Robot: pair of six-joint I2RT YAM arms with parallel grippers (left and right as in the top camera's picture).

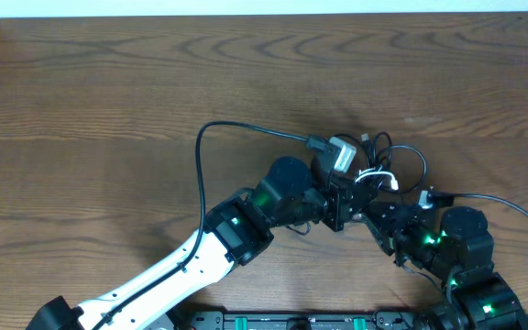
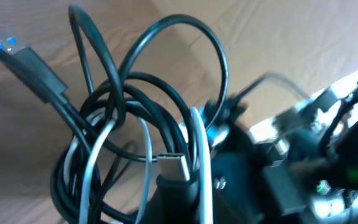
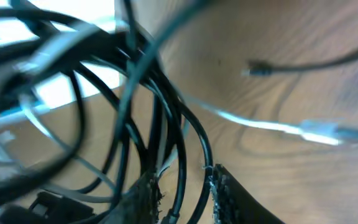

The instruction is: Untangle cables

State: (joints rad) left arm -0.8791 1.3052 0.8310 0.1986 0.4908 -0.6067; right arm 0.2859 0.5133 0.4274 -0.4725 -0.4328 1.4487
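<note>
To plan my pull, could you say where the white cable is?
Overhead, right of centre: the white cable loops within the black cables, beside the grey plug.

I'm counting one left arm (image 1: 232,225), one right arm (image 1: 464,240), one white cable (image 1: 381,176), and black cables (image 1: 199,174) tangling beyond counting.

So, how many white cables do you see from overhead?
1: the white cable loops through the black cables right of centre. Another may be hidden among them.
</note>
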